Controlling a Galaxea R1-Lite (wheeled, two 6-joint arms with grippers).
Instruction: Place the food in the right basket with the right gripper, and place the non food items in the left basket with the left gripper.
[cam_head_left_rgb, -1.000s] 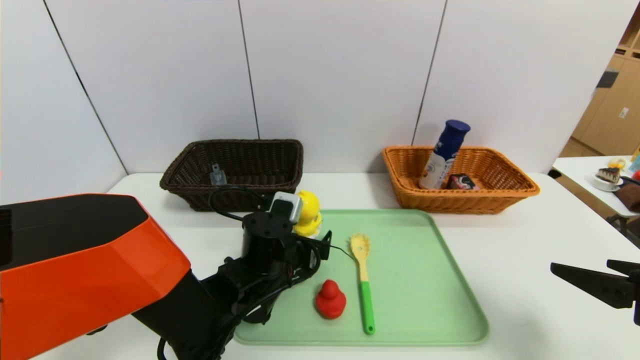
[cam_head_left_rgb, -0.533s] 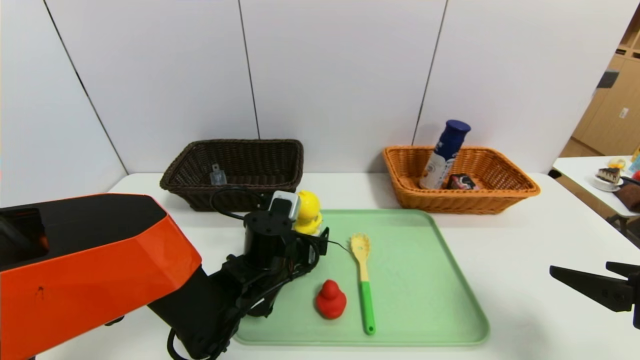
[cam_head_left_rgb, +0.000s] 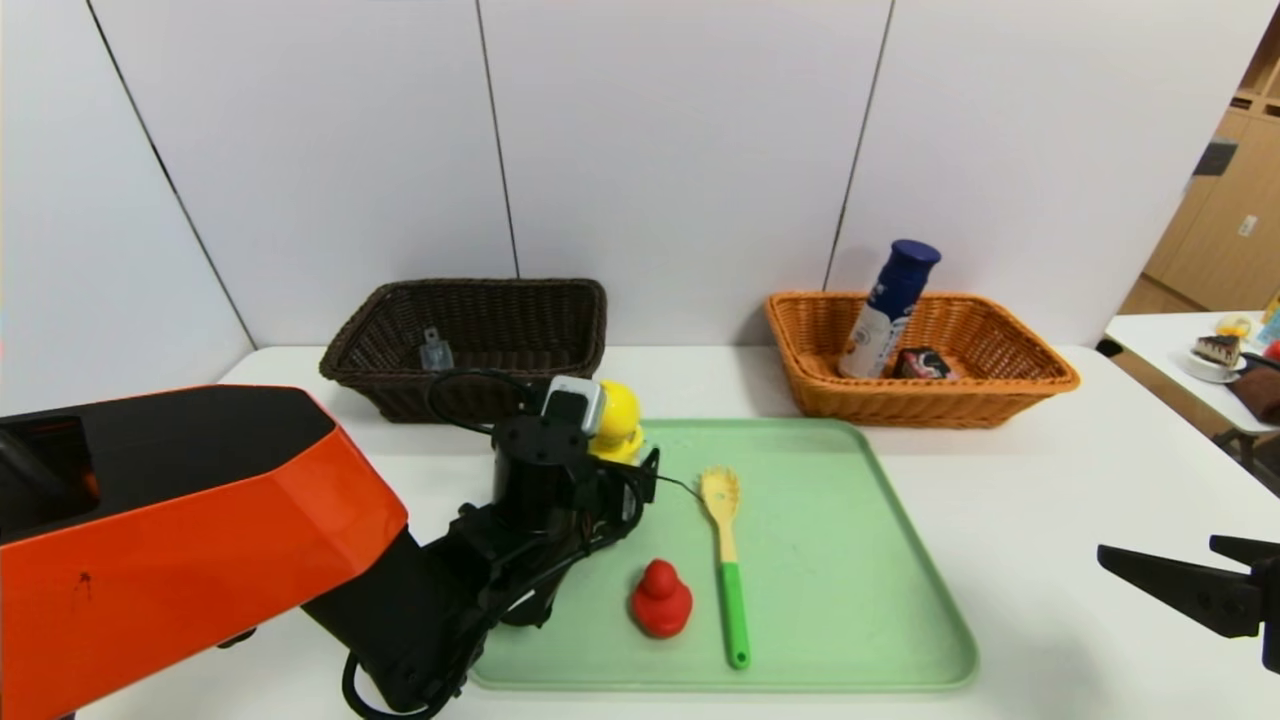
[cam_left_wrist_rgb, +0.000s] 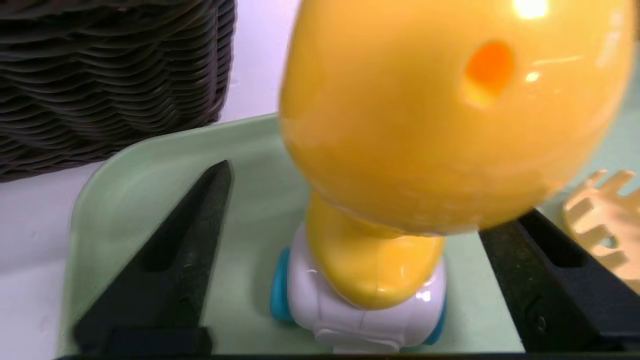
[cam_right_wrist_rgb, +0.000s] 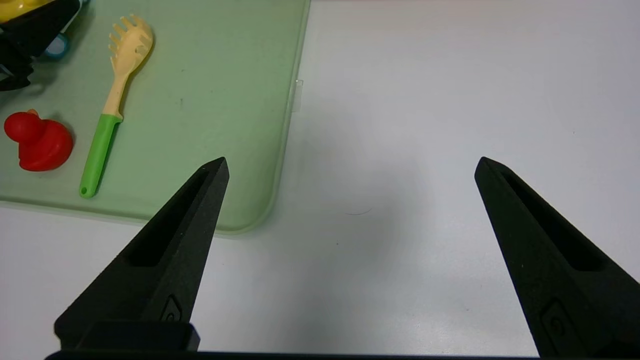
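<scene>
— Left gripper (cam_left_wrist_rgb: 350, 255) first: where is it, and what is it doing?

— It is low over the far-left corner of the green tray (cam_head_left_rgb: 850, 600), at about 10 o'clock from the tray's middle. Its fingers (cam_left_wrist_rgb: 170, 265) are spread, one on each side of the yellow duck toy (cam_left_wrist_rgb: 450, 115), with a gap showing on the one side that can be seen clearly; contact on the other side cannot be judged. The toy stands upright on its white-and-blue wheels.

— And the right gripper (cam_right_wrist_rgb: 350, 165)?

— Parked over the bare desk (cam_head_left_rgb: 1050, 480), at 3 o'clock from the tray, spread wide and holding nothing.

— Any writing?

— The white bottle (cam_head_left_rgb: 885, 305) carries print, too small to read.

— Containers?

— The orange basket (cam_head_left_rgb: 1010, 385), at 1 o'clock from the tray, holds the bottle, leaning with its dark blue cap up, and the small black carton (cam_head_left_rgb: 922, 363) just beside it. The dark brown basket (cam_head_left_rgb: 560, 310), at 11 o'clock, holds a slim grey case (cam_head_left_rgb: 435, 350) left of its middle.

— What is left on the tray?

— The red rubber duck (cam_head_left_rgb: 660, 598) near the front edge, and at its 3 o'clock the pasta fork (cam_head_left_rgb: 727, 555), green handle toward the robot.
</scene>
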